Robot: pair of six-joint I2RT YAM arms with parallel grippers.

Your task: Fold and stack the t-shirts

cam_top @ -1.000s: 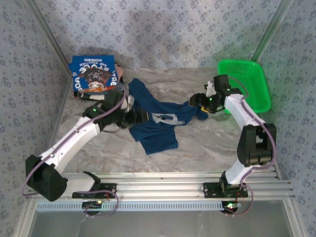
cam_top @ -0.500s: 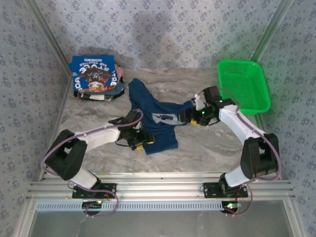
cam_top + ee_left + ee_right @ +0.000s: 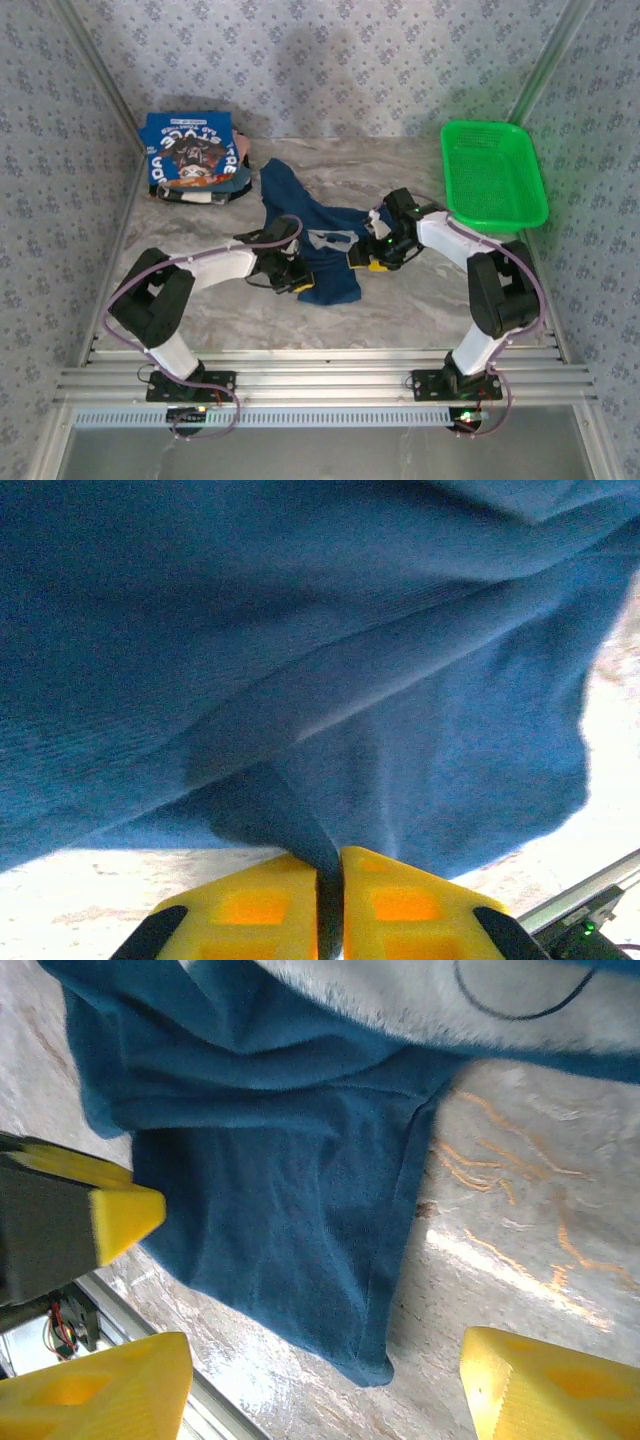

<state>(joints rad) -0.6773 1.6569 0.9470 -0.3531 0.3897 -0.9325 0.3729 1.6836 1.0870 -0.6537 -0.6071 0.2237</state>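
My left hand is pinched shut on a fold of the navy t-shirt, at the 7 o'clock side of the crumpled heap in the middle of the worktop. My right hand hangs open over its 4 o'clock edge. I'd close the right on the hem, then lift both together and draw apart evenly to spread it flat. How many layers the left holds, I cannot tell. The brighter blue t-shirt lies folded at 11 o'clock.

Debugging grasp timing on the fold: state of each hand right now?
Left hand: closed, pinching a fold of the navy t-shirt.
Right hand: open, above the same shirt's edge, holding nothing.
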